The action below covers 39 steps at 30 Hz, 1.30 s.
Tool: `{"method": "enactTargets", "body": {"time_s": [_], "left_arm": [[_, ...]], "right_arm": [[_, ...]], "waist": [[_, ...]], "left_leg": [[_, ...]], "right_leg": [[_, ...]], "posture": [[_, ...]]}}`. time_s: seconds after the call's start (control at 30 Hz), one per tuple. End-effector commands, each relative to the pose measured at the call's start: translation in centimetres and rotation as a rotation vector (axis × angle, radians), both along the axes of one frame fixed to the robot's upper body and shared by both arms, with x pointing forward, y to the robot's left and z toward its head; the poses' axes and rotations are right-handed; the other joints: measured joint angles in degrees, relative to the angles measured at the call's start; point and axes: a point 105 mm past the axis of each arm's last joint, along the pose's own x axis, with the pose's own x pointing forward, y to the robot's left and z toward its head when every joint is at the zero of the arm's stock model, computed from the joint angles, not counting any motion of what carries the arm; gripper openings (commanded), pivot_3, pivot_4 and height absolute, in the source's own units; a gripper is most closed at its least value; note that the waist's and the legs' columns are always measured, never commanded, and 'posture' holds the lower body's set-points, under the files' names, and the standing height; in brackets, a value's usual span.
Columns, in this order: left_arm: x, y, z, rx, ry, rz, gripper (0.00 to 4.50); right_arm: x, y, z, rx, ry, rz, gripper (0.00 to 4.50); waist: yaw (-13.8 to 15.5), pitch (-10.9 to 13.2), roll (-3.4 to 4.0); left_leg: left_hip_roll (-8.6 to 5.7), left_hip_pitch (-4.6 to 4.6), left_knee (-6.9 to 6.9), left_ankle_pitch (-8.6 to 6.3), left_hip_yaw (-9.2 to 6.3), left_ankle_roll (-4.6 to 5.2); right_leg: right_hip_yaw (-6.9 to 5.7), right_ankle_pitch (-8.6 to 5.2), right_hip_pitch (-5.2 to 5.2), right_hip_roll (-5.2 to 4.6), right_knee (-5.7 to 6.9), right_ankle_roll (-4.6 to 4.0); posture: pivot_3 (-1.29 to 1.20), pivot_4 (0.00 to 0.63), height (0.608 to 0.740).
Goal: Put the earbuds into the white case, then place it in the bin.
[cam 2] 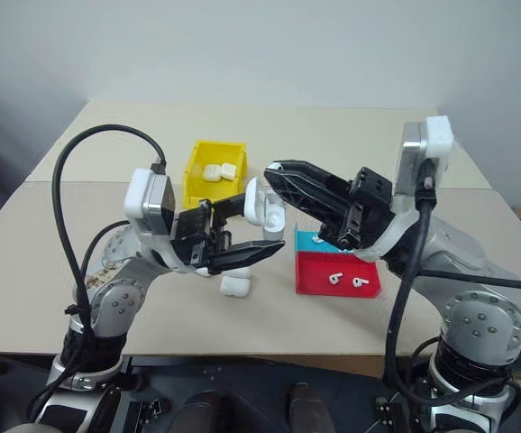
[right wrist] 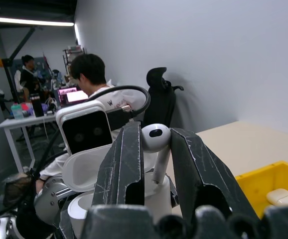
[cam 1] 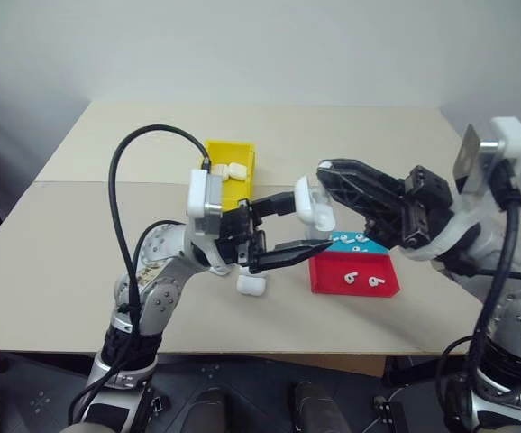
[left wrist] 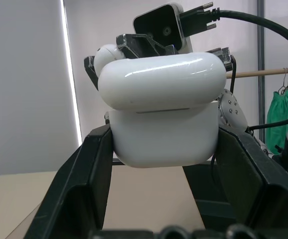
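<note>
Nearest the bench [cam 1: 80,271] front edge: a spare closed white case [cam 1: 251,285], lying flat, untouched. Just right of it: a shallow red tray [cam 1: 328,278] carrying two loose earbuds [cam 1: 351,277]; touching its far side, a teal tray [cam 1: 375,245] with more earbuds, partly hidden by the right arm.

Raised above these, between the two arms: the white case [cam 1: 313,200], lid flipped open, body clamped between the two fingers of the left claw [cam 1: 289,225]. Confirmed in the left wrist view: case [left wrist: 164,134] gripped on both flanks by the black fingers [left wrist: 84,184].

Right claw [cam 1: 325,168]: tips meeting the open case from the right, pinching a single earbud [right wrist: 155,139] by its head, bud head between the fingertips, directly over the open case.

Farther back, left of centre: the yellow bin [cam 1: 242,150], standing on the bench, holding two closed white cases [cam 1: 229,170].

Beyond the bench, in the right wrist view: a seated person [right wrist: 91,74] at a desk.
</note>
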Motion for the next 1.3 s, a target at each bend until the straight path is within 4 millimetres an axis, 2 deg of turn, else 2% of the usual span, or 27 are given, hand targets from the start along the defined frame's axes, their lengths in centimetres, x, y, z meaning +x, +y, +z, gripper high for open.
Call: {"method": "enactTargets", "body": {"time_s": [0.03, 0.4, 0.8, 0.97, 1.07, 1.2, 1.3], "left_arm": [[-0.5, 0.0, 1.1, -0.028, -0.048, -0.011, 2.78], [-0.5, -0.1, 1.1, -0.034, -0.05, -0.005, 2.78], [-0.4, -0.2, 1.1, -0.042, -0.054, 0.002, 2.78], [0.0, 0.0, 1.1, -0.037, -0.054, 0.02, 2.78], [-0.2, 0.3, 1.1, -0.024, -0.065, 0.024, 2.78], [-0.2, 0.9, 1.3, -0.015, -0.071, 0.036, 2.78], [0.0, 1.3, 1.2, -0.01, -0.07, 0.064, 2.78]], "right_arm": [[-0.1, 0.1, 0.1, -0.013, -0.029, -0.009, 0.62], [0.1, 0.2, -0.8, -0.071, -0.027, -0.026, 0.62], [0.1, -0.1, -0.6, -0.097, -0.053, -0.03, 4.47], [0.6, -1.0, 0.5, -0.087, -0.086, -0.053, 4.47], [2.2, -2.6, 1.1, -0.137, -0.101, -0.144, 4.47], [5.0, -4.9, -0.3, -0.417, -0.113, -0.228, 4.47], [7.4, -6.2, -2.7, -0.68, -0.122, -0.264, 4.47]], "waist": [[0.0, 0.0, 0.0], [0.1, 0.0, 0.0], [0.1, 0.0, 0.0], [0.1, 0.0, -0.01], [0.1, 0.0, -0.01], [0.2, 0.0, 0.0], [0.1, 0.0, 0.0]], "left_leg": [[0.0, 0.0, 0.0, 0.0, 0.0, 0.0], [0.0, -0.04, -0.01, 0.0, 0.0, 0.0], [0.0, -0.06, -0.01, 0.0, 0.0, 0.01], [0.0, -0.07, -0.01, 0.0, 0.0, 0.01], [0.0, -0.06, -0.01, 0.0, 0.01, 0.01], [0.01, -0.06, -0.02, -0.01, 0.13, 0.01], [0.01, -0.08, -0.04, -0.02, 0.17, 0.03]], "right_leg": [[0.0, 0.0, 0.0, 0.0, -0.01, 0.0], [-0.02, 0.0, 0.0, -0.01, -0.08, 0.0], [-0.02, 0.0, 0.0, -0.01, -0.11, 0.0], [-0.03, 0.0, 0.0, -0.01, -0.13, 0.0], [-0.02, 0.01, 0.0, -0.02, -0.13, 0.01], [-0.05, 0.01, 0.01, -0.02, -0.21, 0.0], [-0.04, 0.01, -0.01, -0.02, -0.26, 0.01]], "posture": [[0.0, 0.15, 0.74], [0.0, 0.15, 0.74], [0.0, 0.15, 0.74], [0.0, 0.15, 0.74], [0.0, 0.15, 0.74], [0.0, 0.15, 0.74], [0.0, 0.15, 0.74]]}}
